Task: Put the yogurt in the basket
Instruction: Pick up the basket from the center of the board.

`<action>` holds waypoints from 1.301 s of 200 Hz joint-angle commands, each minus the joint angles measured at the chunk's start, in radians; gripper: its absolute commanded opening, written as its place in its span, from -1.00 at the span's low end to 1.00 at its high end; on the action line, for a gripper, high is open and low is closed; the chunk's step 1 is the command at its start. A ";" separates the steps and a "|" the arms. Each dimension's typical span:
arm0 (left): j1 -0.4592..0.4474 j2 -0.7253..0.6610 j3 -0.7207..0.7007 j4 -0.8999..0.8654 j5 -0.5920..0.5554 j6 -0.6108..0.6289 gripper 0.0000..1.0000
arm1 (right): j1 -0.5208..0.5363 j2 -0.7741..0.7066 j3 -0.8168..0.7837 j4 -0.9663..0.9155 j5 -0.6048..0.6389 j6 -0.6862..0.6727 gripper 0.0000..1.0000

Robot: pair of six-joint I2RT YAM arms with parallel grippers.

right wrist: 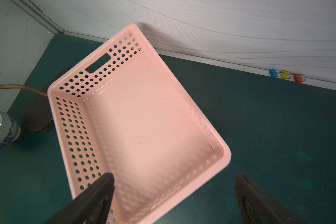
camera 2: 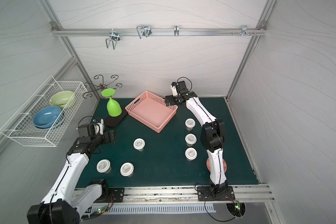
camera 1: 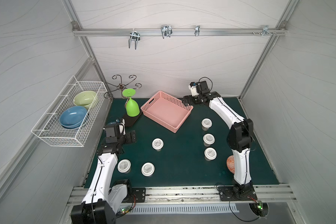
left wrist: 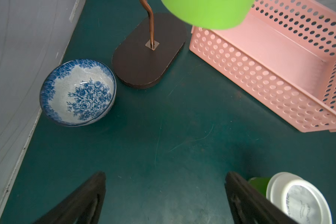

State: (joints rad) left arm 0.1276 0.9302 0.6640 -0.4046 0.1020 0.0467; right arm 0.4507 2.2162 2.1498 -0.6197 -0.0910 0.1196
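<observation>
Several white-lidded yogurt cups stand on the green mat: three on the left, the nearest to my left gripper [camera 1: 131, 137] being one cup [camera 1: 157, 143], and three in a row on the right, starting at another cup [camera 1: 206, 123]. The pink basket [camera 1: 157, 120] [camera 2: 143, 119] sits at the back with nothing in it. My left gripper [left wrist: 165, 174] is open over bare mat, with a yogurt cup [left wrist: 299, 199] just outside one finger. My right gripper [camera 1: 187, 101] [right wrist: 175, 176] hangs open over the basket's [right wrist: 76, 126] right corner, with nothing between its fingers.
A green goblet [camera 1: 132, 106] hangs upside down on a dark-based stand [left wrist: 147, 54] beside the basket. A blue-flowered bowl [left wrist: 78, 93] sits by the left wall. A white wire basket [camera 1: 47, 133] with bowls hangs on that wall. An orange patterned object [camera 1: 230, 163] lies behind the right arm.
</observation>
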 commanded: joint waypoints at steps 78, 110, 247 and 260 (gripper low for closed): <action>-0.116 -0.037 -0.070 0.143 0.019 0.012 0.99 | 0.051 0.418 0.567 -0.076 -0.004 -0.021 0.98; -0.084 -0.033 -0.076 0.145 0.026 0.009 0.99 | 0.054 0.462 0.575 -0.051 -0.020 -0.001 0.98; -0.032 -0.036 -0.081 0.148 0.036 0.002 0.99 | 0.032 0.380 0.509 -0.125 0.092 -0.106 0.98; -0.032 -0.037 -0.081 0.150 0.036 0.002 0.99 | 0.021 0.357 0.493 -0.082 0.101 -0.090 0.98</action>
State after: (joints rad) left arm 0.0910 0.9047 0.5781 -0.2974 0.1242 0.0509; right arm 0.4942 2.6823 2.6484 -0.7414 -0.0387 0.0422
